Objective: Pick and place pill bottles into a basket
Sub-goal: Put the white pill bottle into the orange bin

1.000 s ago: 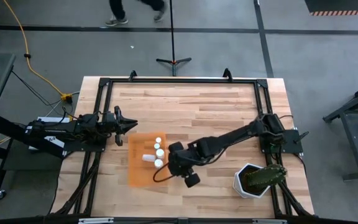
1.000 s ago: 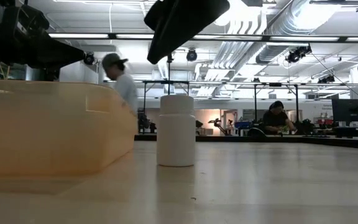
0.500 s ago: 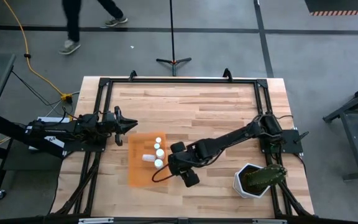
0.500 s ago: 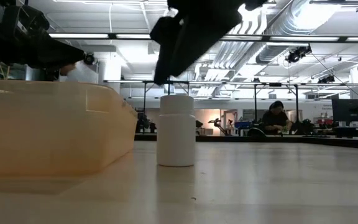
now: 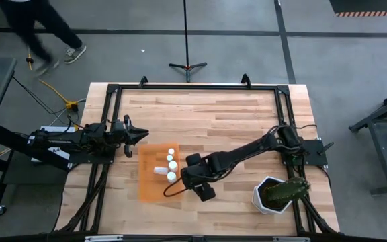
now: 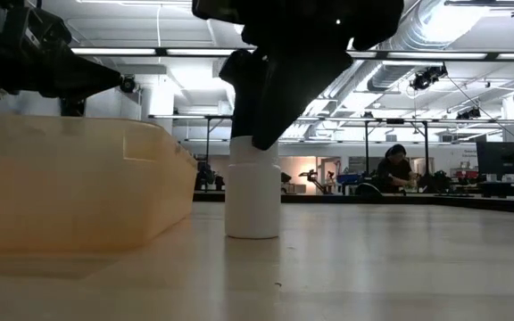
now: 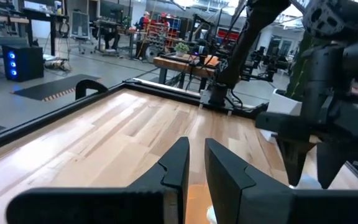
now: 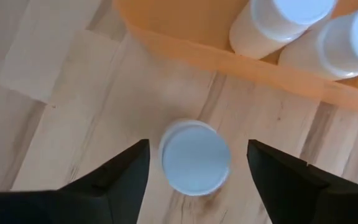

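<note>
One white pill bottle (image 6: 253,192) stands upright on the table just outside the right wall of the orange basket (image 6: 70,187); its cap shows in the right wrist view (image 8: 195,157). My right gripper (image 8: 197,177) is open, pointing down over this bottle, one finger on each side of the cap without touching it; in the low view its fingers (image 6: 270,125) reach cap height. Several more bottles (image 5: 172,164) stand in the basket (image 5: 148,185), one lying on its side. My left gripper (image 5: 142,134) waits near the basket's far left corner, fingers almost together.
A white pot with a green plant (image 5: 274,193) stands at the near right of the table. The basket's wall (image 8: 229,59) runs close beside the standing bottle. A black frame (image 5: 193,87) borders the tabletop. A person walks on the floor beyond the far left.
My right gripper has come down from above the standing bottle until its fingers flank the cap. The bottle has stayed where it was. The person beyond the table has walked to the left.
</note>
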`<state>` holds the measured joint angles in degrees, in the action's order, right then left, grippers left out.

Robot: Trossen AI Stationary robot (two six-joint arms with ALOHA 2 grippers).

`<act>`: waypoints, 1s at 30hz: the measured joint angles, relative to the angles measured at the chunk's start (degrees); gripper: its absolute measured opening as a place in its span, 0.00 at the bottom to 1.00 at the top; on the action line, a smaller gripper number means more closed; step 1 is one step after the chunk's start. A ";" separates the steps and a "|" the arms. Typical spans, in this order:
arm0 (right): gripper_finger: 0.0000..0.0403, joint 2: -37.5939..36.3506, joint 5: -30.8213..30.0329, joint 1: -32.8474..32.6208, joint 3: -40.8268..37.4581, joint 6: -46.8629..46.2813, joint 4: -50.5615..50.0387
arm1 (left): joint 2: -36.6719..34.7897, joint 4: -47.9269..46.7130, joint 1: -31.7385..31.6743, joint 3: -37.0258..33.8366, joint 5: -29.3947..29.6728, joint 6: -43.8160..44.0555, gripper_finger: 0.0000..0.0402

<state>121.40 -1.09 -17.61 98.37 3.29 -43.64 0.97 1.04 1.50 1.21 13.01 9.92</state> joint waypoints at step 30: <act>0.40 0.43 -3.33 -1.03 8.39 3.25 -2.00 | 0.00 0.00 0.00 0.00 0.05 0.45 0.22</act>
<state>121.82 -4.42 -18.64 106.76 6.54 -45.63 0.97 1.04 1.50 1.21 13.06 10.37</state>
